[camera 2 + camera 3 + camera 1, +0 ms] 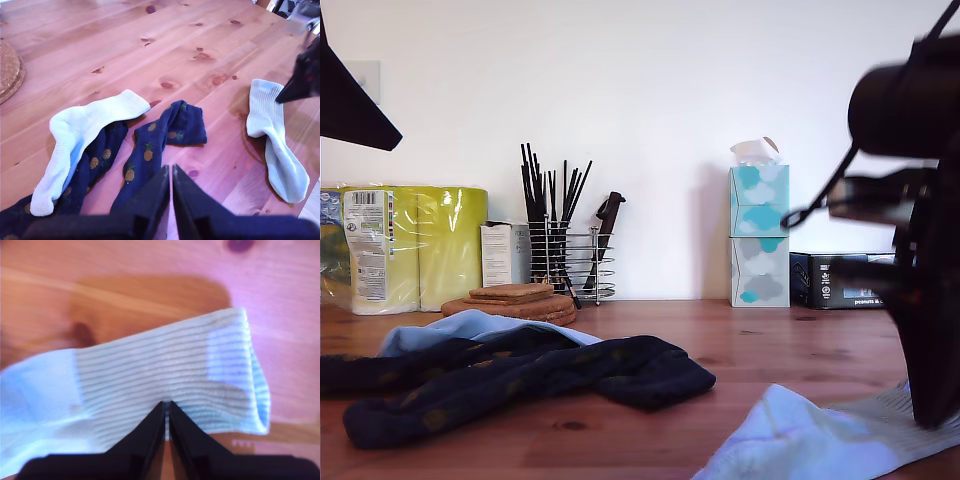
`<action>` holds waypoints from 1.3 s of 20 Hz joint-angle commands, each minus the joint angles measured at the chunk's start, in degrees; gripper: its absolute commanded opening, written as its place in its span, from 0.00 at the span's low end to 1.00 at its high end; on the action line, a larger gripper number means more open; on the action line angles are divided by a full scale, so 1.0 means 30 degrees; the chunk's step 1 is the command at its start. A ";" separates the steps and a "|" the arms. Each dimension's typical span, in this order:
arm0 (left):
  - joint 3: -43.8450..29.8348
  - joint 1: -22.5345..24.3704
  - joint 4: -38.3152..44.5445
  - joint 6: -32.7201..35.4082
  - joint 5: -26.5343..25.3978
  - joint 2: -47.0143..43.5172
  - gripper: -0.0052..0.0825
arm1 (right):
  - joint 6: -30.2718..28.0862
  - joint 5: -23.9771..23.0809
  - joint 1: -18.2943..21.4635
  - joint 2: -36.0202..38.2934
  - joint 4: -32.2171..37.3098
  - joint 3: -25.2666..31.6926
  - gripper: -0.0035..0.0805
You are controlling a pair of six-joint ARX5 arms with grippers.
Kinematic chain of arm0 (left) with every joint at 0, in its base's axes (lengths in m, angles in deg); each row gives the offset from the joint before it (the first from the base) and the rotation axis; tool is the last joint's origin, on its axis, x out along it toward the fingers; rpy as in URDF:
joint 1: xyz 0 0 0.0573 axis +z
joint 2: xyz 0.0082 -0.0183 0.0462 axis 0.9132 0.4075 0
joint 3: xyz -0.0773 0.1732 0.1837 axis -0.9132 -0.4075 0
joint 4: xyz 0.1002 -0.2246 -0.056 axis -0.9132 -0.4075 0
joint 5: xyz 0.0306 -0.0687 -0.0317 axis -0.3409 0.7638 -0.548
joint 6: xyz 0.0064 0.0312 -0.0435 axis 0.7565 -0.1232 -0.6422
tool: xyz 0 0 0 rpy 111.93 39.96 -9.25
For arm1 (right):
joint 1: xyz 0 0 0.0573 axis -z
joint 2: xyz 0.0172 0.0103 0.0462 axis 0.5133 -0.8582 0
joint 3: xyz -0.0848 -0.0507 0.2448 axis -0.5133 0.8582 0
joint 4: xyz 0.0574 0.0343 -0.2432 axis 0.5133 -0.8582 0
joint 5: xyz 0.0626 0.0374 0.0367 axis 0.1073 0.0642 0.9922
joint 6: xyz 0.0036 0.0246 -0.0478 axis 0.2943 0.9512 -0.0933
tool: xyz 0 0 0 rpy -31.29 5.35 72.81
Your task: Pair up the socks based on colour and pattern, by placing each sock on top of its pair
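So the second gripper [166,415] has its jaws pinched on the ribbed cuff of the lone light blue sock [165,385], apart from the pile. First gripper [171,172] hovers, jaws pressed together. Next: lift it onto the other blue sock [82,132], lying over a navy sock [150,150].

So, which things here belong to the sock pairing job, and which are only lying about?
Belong to the job:
- lone light blue sock, under my second hand
- other light blue sock, lying over a navy one
- two navy pineapple socks

Just lying about:
- tissue box
- cork mats
- wire rack
- yellow paper rolls
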 commanded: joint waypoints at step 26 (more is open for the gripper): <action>-0.0182 -0.0036 0.1297 0.0109 -0.1326 -0.0029 0.03 | -1.5715 -0.0918 -0.2127 -0.2353 0.2215 -0.7111 0.03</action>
